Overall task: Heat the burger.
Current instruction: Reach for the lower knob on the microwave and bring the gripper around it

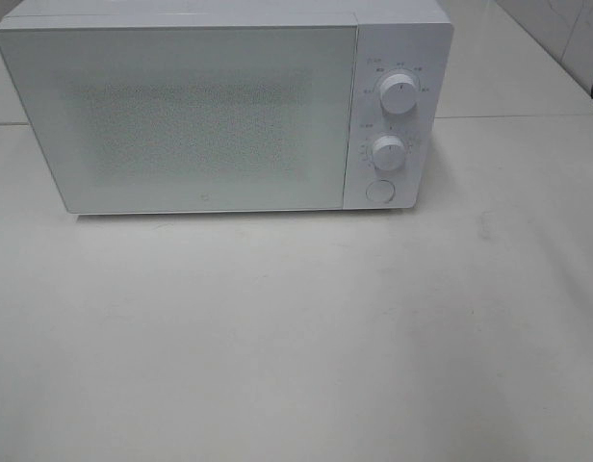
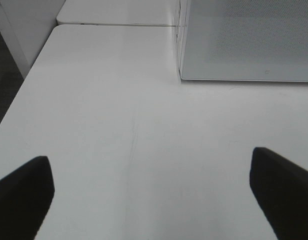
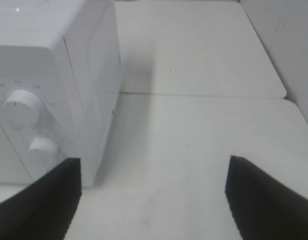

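Nearest: left gripper (image 2: 151, 197) spread wide above the white table (image 1: 296, 337), nothing between its fingers. Right gripper (image 3: 154, 200) also spread and empty, near the microwave's control side. Beyond them is the white microwave (image 1: 181, 115), door shut, with upper knob (image 1: 399, 93), lower knob (image 1: 388, 151) and round button (image 1: 379, 191). Burger: cannot tell where it is, seen in no view.

Smooth white plastic microwave (image 1: 224, 106) with speckled matt door (image 1: 176, 120), on smooth matt white table (image 1: 277, 337)
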Controlling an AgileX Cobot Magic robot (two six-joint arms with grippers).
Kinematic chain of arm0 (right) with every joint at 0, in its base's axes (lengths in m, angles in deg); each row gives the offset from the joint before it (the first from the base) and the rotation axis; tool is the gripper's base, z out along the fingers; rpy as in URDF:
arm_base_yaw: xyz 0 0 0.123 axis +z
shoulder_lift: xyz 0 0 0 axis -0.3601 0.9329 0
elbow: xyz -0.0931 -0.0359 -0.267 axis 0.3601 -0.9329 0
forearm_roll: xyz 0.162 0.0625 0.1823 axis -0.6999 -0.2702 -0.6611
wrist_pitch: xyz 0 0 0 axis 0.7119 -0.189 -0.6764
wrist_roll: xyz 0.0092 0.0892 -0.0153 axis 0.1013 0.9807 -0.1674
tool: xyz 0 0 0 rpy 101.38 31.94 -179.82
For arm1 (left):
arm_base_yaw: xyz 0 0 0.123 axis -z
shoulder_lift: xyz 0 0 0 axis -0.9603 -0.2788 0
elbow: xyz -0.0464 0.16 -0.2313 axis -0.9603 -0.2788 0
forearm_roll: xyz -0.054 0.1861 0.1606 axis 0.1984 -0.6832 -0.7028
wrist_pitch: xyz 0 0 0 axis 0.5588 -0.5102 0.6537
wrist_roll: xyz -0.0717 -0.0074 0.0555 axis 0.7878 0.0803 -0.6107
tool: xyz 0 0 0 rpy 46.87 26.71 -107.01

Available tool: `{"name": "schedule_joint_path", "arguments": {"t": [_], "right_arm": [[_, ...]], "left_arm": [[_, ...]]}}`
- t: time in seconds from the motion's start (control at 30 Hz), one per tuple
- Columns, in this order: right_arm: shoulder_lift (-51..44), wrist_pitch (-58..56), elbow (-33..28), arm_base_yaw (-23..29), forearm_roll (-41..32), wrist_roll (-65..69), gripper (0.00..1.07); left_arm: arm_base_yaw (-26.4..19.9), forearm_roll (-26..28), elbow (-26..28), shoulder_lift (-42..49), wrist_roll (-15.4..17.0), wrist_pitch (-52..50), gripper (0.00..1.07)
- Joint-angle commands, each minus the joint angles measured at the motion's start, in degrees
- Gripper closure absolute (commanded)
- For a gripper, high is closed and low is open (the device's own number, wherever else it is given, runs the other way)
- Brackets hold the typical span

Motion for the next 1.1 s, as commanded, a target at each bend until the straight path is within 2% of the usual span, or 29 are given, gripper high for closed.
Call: {"name": "schedule_joint_path", "arguments": {"t": [0.03, 0.1, 0.23, 0.27, 0.3, 0.33, 0.4, 0.43, 0.47, 0.53, 0.57, 0.6, 0.67, 0.7, 0.73, 0.8, 0.83, 0.9, 0.93, 1.1], "right_arm": [[1.7, 7.6, -1.6, -0.4, 0.1, 0.5, 0.28], [4.8, 17.3, -4.2, -0.4, -3.6, -0.6, 0.29], [8.5, 25.0, -6.1, 0.1, -8.9, -4.7, 0.29], [9.4, 27.0, -6.6, 0.6, -10.5, -6.2, 0.29], [11.6, 31.1, -7.6, 2.6, -15.1, -11.5, 0.29], [11.6, 31.1, -7.6, 2.6, -15.1, -11.5, 0.29], [14.5, 36.3, -8.7, 7.1, -22.6, -19.6, 0.29], [14.5, 36.3, -8.7, 7.1, -22.6, -19.6, 0.29], [16.8, 40.2, -9.1, 10.8, -28.8, -24.9, 0.3], [18.2, 41.6, -9.1, 12.3, -31.4, -26.8, 0.3], [20.7, 45.5, -9.1, 16.1, -35.9, -30.5, 0.3], [20.7, 45.5, -9.1, 16.1, -35.9, -30.5, 0.3], [23.8, 51.7, -9.1, 21.5, -41.4, -33.3, 0.3], [23.8, 51.7, -9.1, 21.5, -41.4, -33.3, 0.3], [26.2, 56.0, -9.1, 25.2, -45.1, -34.0, 0.3], [27.3, 57.5, -9.0, 26.6, -47.0, -34.4, 0.3], [29.3, 60.6, -8.9, 29.6, -50.4, -35.0, 0.3], [30.3, 62.2, -8.9, 31.3, -52.2, -35.0, 0.3], [32.1, 65.7, -8.9, 34.3, -54.4, -35.0, 0.31], [35.3, 70.9, -8.5, 39.5, -60.1, -35.0, 0.31]], "left_arm": [[-0.2, 0.1, -0.2, 1.4, 0.1, -0.5, 0.06], [-0.2, 0.1, -0.2, 1.4, 0.1, -0.5, 0.06], [-0.2, 0.1, -0.2, 1.4, 0.1, -0.5, 0.06], [-0.2, 0.1, -0.2, 1.4, 0.1, -0.5, 0.06], [-0.2, 0.1, -0.2, 1.4, 0.1, -0.5, 0.06], [-0.2, 0.1, -0.2, 1.4, 0.1, -0.5, 0.06], [-0.2, 0.1, -0.2, 1.4, 0.1, -0.5, 0.06], [-0.2, 0.1, -0.2, 1.4, 0.1, -0.5, 0.06], [-0.2, 0.1, -0.2, 1.4, 0.1, -0.5, 0.06], [-0.2, 0.1, -0.2, 1.4, 0.1, -0.5, 0.06], [-0.2, 0.1, -0.2, 1.4, 0.1, -0.5, 0.06], [-0.2, 0.1, -0.2, 1.4, 0.1, -0.5, 0.06], [-0.2, 0.1, -0.2, 1.4, 0.1, -0.5, 0.06], [-0.2, 0.1, -0.2, 1.4, 0.1, -0.5, 0.06], [-0.2, 0.1, -0.2, 1.4, 0.1, -0.5, 0.06], [-0.2, 0.1, -0.2, 1.4, 0.1, -0.5, 0.06], [-0.2, 0.1, -0.2, 1.4, 0.1, -0.5, 0.06], [-0.2, 0.1, -0.2, 1.4, 0.1, -0.5, 0.06], [-0.2, 0.1, -0.2, 1.4, 0.1, -0.5, 0.06], [-0.2, 0.1, -0.2, 1.4, 0.1, -0.5, 0.06]]}}
